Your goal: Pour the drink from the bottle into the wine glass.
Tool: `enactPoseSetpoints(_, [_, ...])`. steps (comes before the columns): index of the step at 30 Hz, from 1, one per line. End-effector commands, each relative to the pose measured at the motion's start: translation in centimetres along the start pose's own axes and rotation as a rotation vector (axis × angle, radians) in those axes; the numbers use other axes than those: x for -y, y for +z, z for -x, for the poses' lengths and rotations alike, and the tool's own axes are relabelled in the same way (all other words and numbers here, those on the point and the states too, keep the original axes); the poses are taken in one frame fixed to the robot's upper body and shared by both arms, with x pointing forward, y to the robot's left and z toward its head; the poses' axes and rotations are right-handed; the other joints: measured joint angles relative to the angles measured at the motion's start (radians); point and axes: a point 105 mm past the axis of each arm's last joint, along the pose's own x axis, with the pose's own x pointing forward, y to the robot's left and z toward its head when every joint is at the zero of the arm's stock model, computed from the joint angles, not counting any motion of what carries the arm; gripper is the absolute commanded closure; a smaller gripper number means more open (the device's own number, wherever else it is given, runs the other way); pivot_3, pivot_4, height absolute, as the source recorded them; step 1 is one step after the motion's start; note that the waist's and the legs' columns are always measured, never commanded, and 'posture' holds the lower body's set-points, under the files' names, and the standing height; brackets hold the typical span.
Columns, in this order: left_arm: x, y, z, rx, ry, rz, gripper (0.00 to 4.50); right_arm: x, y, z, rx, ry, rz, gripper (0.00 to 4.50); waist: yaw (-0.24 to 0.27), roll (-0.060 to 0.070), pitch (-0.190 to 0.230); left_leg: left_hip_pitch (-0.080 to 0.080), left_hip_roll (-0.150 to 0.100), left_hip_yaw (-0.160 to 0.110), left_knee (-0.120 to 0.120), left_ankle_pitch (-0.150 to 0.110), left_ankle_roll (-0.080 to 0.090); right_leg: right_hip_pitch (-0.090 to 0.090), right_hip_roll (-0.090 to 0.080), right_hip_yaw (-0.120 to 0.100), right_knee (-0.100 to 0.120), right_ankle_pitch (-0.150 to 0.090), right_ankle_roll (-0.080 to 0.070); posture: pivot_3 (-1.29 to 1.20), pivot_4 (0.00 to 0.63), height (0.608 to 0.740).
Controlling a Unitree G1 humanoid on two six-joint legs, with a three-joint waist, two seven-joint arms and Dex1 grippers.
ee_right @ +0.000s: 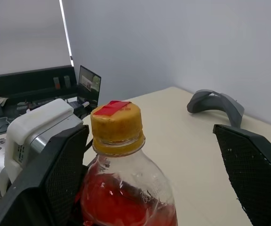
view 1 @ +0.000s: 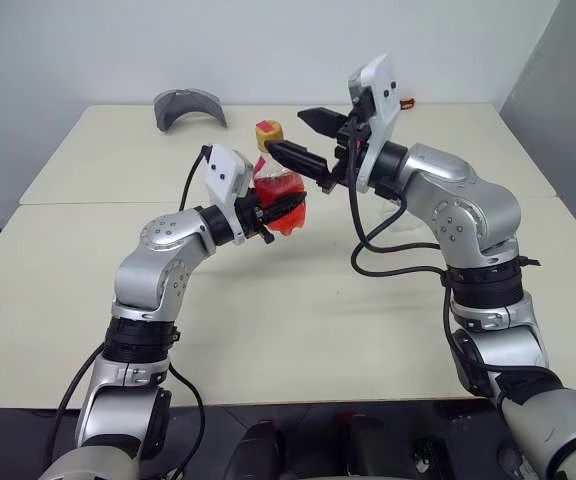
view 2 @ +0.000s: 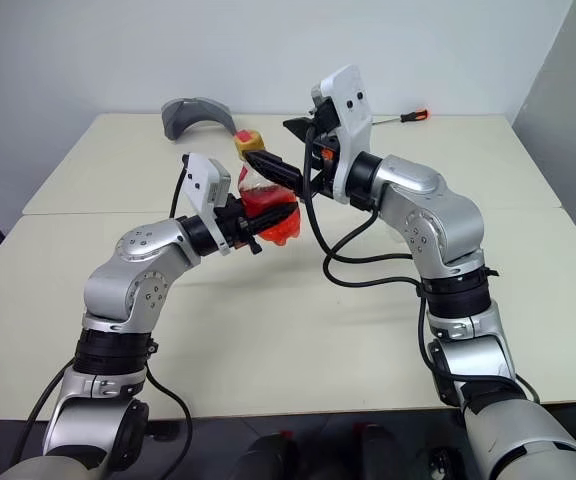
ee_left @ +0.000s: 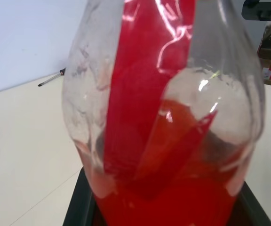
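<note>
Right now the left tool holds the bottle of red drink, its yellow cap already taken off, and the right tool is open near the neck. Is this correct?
Not quite: the yellow cap is on the bottle, as the right wrist view shows. The left tool does hold the bottle, and the right tool stands open around its neck.

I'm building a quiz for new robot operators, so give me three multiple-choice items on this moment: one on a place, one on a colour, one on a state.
1. Where is the bottle?
A. lying on the table
B. held up in the left gripper
C. inside the grey curved piece

2. What colour is the bottle's cap?
A. yellow with a red patch
B. blue
C. white

3. How does the right gripper stand?
A. shut on the cap
B. shut on the drink
C. open, a finger on each side of the cap

Answers: B, the left gripper is shut on the bottle above the table; A, the right wrist view shows it; C, both fingers stand clear of the cap.
</note>
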Motion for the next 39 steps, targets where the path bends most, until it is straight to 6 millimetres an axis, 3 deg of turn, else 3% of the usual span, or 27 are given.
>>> enactPoseSetpoints(1, [0.3,1.8,-0.3,0.053,-0.025,-0.053,3.21,-1.0,2.1,-0.3,0.051,0.040,0.053,0.00,0.000,0.000,0.000,0.000,0.000,0.000,0.000,0.000,0.000,0.000,0.000,0.000,0.000,0.000,0.000,0.00,0.150,0.740])
enactPoseSetpoints(13, [0.5,1.9,-0.5,0.053,-0.037,-0.056,3.21,-0.7,2.5,-1.8,0.067,0.034,0.070,0.00,0.000,0.000,0.000,0.000,0.000,0.000,0.000,0.000,0.000,0.000,0.000,0.000,0.000,0.000,0.000,0.00,0.150,0.740])
enactPoseSetpoints(24, [0.6,1.9,-0.5,0.057,-0.033,-0.053,3.21,1.1,2.0,-1.4,0.039,-0.048,0.094,0.00,0.000,0.000,0.000,0.000,0.000,0.000,0.000,0.000,0.000,0.000,0.000,0.000,0.000,0.000,0.000,0.00,0.150,0.740])
enactPoseSetpoints(29, [0.8,1.7,-0.4,0.053,-0.034,-0.048,3.21,2.6,1.4,0.1,-0.002,-0.107,0.111,0.00,0.000,0.000,0.000,0.000,0.000,0.000,0.000,0.000,0.000,0.000,0.000,0.000,0.000,0.000,0.000,0.00,0.150,0.740])
enactPoseSetpoints(39, [1.7,0.7,0.8,0.024,-0.046,-0.025,3.21,6.4,-1.1,7.8,-0.165,-0.265,0.113,0.00,0.006,0.000,0.000,-0.001,-0.001,0.000,0.000,-0.001,0.001,0.000,-0.001,0.000,0.000,0.000,0.000,0.00,0.150,0.740])
